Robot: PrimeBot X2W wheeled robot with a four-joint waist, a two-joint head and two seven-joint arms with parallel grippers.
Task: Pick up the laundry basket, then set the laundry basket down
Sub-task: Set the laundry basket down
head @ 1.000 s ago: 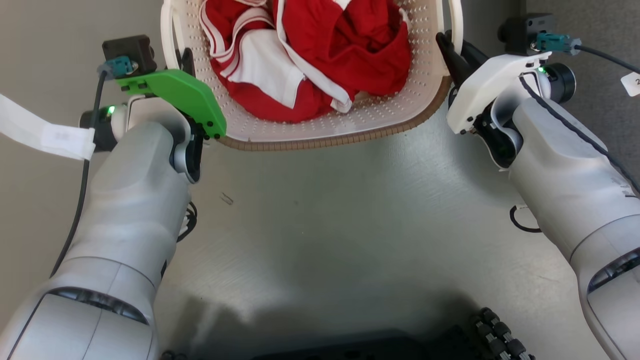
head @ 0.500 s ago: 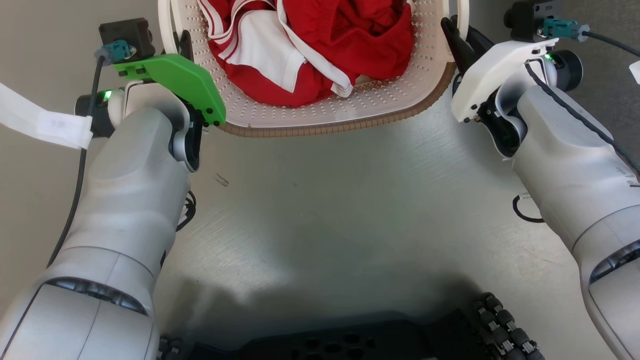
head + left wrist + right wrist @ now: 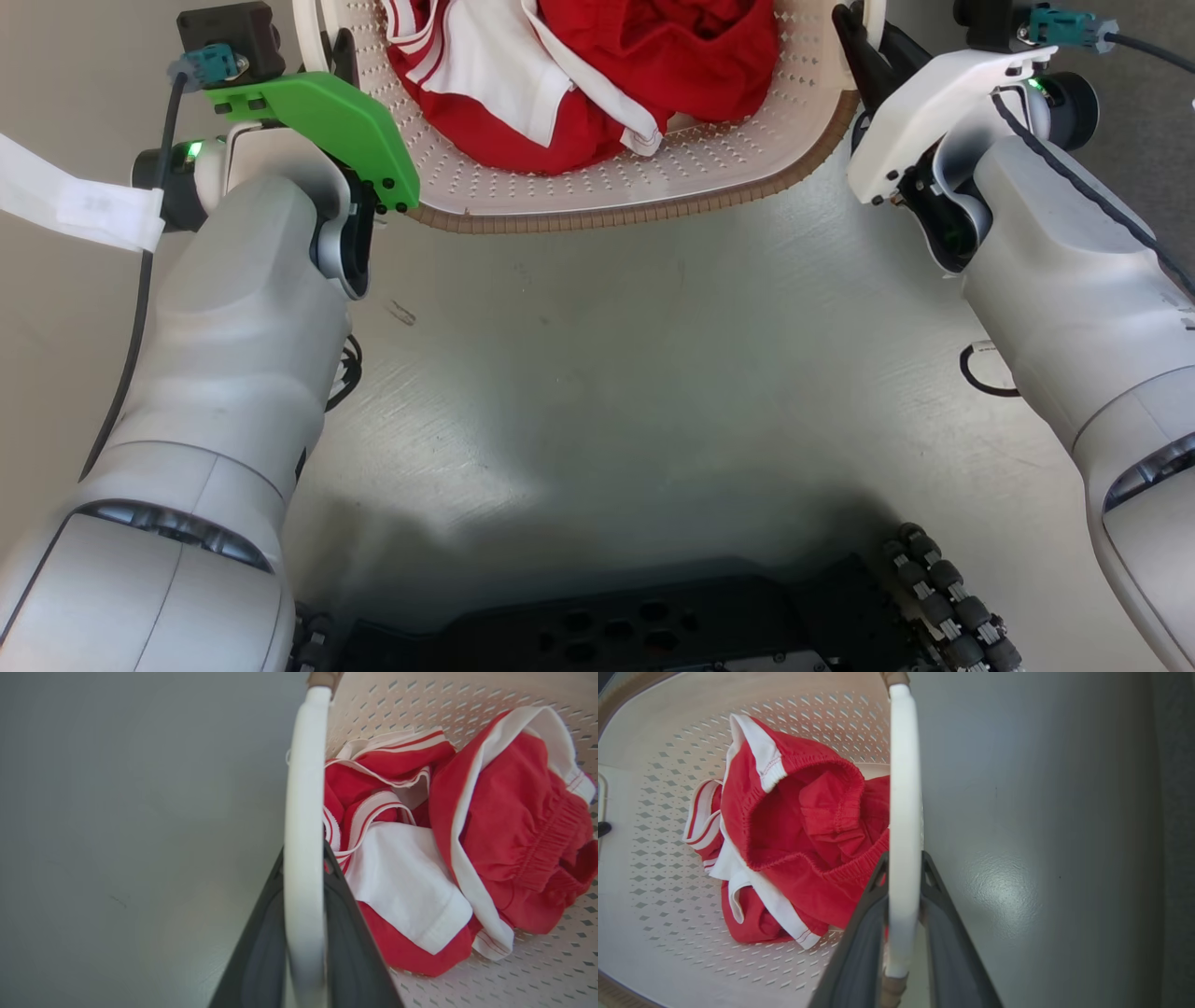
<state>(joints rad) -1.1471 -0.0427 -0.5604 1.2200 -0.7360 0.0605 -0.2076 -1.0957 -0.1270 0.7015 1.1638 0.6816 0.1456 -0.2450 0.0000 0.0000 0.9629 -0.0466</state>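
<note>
Since half a second ago: the head view has slid. The floor scratch (image 3: 401,313), laundry basket (image 3: 597,220) and both arms all sit higher in frame, so the camera shifted, not just the basket. Basket at top centre, red-white clothes (image 3: 579,93) inside. Left gripper (image 3: 303,856) clamps the left loop handle (image 3: 302,774); right gripper (image 3: 903,861) clamps the right loop handle (image 3: 903,779). One per side, likely to carry it level.

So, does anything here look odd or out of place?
Nothing stands out. The left gripper and right gripper each clamp a handle of the laundry basket, and the red and white clothes lie crumpled inside, none spilling out.
</note>
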